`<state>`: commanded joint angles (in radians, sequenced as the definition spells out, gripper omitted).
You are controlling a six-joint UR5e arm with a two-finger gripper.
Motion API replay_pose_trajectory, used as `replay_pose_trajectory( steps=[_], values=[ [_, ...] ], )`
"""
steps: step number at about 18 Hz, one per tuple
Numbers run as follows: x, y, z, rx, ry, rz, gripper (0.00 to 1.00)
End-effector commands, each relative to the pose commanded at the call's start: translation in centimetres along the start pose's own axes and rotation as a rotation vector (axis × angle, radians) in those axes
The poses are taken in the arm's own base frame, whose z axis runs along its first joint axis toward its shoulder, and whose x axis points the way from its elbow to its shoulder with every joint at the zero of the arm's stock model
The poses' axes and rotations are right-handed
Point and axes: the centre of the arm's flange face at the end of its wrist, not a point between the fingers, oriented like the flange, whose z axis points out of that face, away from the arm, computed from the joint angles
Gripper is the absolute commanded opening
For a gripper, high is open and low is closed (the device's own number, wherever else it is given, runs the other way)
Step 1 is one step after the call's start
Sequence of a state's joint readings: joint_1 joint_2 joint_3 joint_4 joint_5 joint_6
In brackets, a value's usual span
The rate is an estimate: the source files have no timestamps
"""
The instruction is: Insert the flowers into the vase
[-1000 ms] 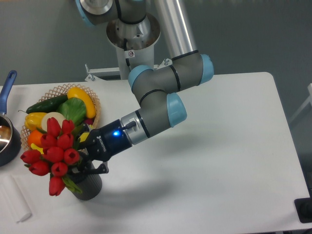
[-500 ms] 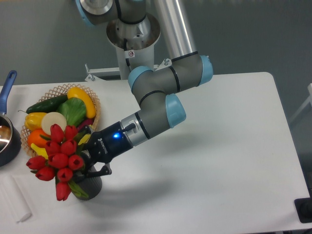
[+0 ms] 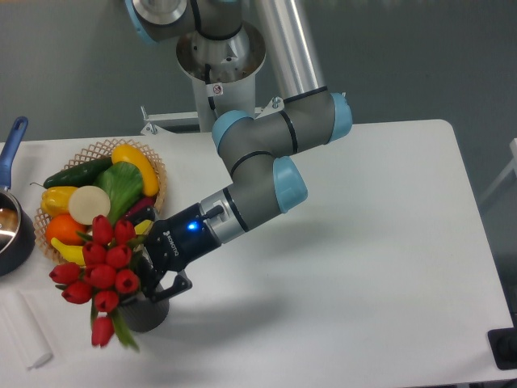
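The hand (image 3: 150, 279) is opening to let go of the stems of the flowers (image 3: 102, 271), right over the vase (image 3: 146, 311) near the bench's (image 3: 363, 267) front-left corner. The bunch lies left of the hand, its long axis tilted, buds splayed left and one drooping past the vase's side (the stem ends are hidden, so I can't tell if they're in the mouth). Against the half-second-earlier frame, the bunch has sunk lower and swung slightly right, and the hand has dipped closer to the vase.
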<state>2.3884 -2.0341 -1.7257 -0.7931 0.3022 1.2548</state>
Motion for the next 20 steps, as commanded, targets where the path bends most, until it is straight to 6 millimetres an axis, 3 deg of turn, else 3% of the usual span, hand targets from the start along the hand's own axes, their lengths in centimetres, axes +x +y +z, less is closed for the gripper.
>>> replay_pose_trajectory(
  steps=[6, 11, 13, 15, 17, 19, 20],
  values=[
    [0.0, 0.3, -0.4, -0.135, -0.051, 0.053, 1.00],
    [-0.6, -0.2, -2.4, -0.265, -0.118, 0.142, 1.00],
    [-0.9, -0.2, -5.0, -0.364, -0.185, 0.144, 1.00],
    [-0.6, -0.5, -9.5, -0.435, -0.277, 0.136, 1.00],
    [-0.6, -1.4, -12.7, -0.468, -0.343, 0.137, 1.00],
    [-1.3, -0.5, -17.0, -0.534, -0.423, 0.104, 1.00],
    [-1.4, -0.2, -17.6, -0.580, -0.444, 0.097, 1.00]
  ],
)
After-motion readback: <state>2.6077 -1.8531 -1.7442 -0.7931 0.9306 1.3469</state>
